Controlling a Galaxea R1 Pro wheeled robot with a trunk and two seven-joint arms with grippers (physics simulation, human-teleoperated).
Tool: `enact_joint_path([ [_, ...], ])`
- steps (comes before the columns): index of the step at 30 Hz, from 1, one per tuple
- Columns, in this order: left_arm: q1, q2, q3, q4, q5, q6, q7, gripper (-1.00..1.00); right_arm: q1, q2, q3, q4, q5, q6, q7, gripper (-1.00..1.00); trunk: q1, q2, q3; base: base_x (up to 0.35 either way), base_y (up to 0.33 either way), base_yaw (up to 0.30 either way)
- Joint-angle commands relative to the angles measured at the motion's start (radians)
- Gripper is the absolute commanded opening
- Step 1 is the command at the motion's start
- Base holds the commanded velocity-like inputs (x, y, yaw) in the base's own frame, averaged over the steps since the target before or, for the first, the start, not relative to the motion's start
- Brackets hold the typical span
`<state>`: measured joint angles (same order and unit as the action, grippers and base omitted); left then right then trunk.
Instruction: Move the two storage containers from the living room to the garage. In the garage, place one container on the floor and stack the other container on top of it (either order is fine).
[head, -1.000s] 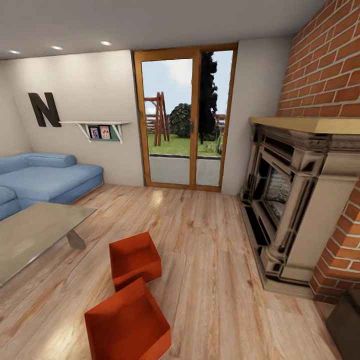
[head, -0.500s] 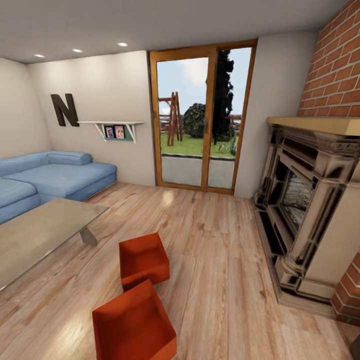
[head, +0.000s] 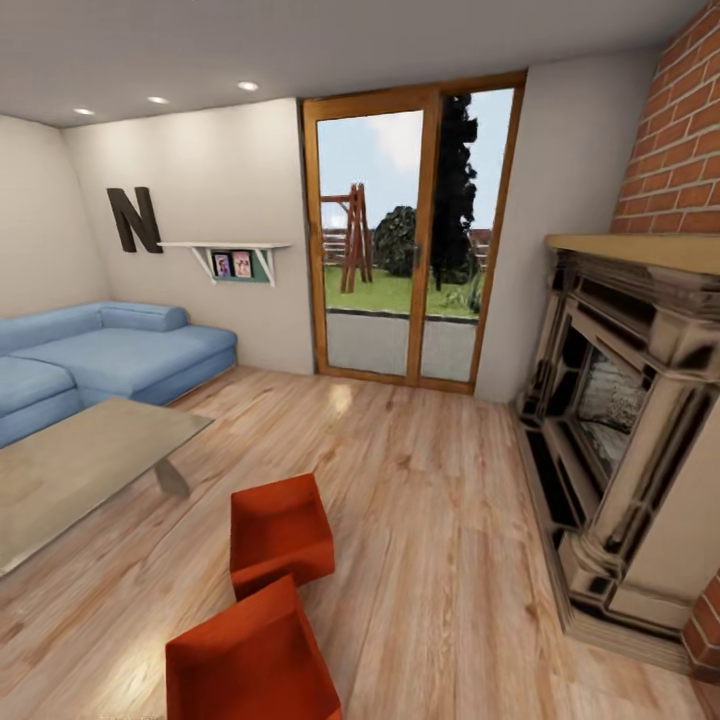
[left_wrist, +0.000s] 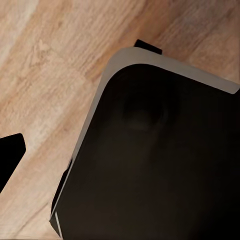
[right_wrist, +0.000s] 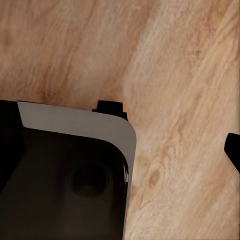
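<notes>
Item: two storage containers, red-orange, open-topped, straight-walled, both empty. Location: living room, on the wood-plank floor (head: 440, 520). Nearer container (head: 250, 662) at about 7 o'clock of the head view, cut by the lower edge; farther container (head: 280, 534) just beyond it toward 12 o'clock, the two nearly touching at adjacent corners. Coffee table (head: 80, 470) at 9 o'clock, blue sofa (head: 110, 350) behind it, glass doors (head: 410, 240) at 12, fireplace (head: 630, 420) at 3. Handling, judged: rigid and light while empty; walls look smooth, so likely slippery under a pinch. Best hold probably opposite long walls, one claw per side, or a rim gripped over the top edge. Claws: the wrist views give dark robot bodywork over the planks; how far either claw is open, or whether it holds anything, cannot be told.
</notes>
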<state>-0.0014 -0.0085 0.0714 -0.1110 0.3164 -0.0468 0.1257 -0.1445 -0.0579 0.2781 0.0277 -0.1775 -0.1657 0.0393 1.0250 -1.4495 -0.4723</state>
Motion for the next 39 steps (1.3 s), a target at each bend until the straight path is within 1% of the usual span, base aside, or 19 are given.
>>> enact_joint_path([
  [1, 0.000, -0.001, 0.007, -0.001, -0.001, -0.002, 0.002, 1.00, -0.001, -0.001, 0.007, 0.003, -0.010, -0.006, 0.004, 1.00, 0.000, 0.000, -0.001, 0.025, -0.017, 0.254],
  [39, 0.000, -0.002, 0.007, -0.001, 0.000, -0.002, 0.002, 1.00, -0.001, -0.003, 0.002, 0.003, -0.014, -0.015, 0.002, 1.00, 0.000, 0.000, -0.001, 0.004, -0.001, 0.278],
])
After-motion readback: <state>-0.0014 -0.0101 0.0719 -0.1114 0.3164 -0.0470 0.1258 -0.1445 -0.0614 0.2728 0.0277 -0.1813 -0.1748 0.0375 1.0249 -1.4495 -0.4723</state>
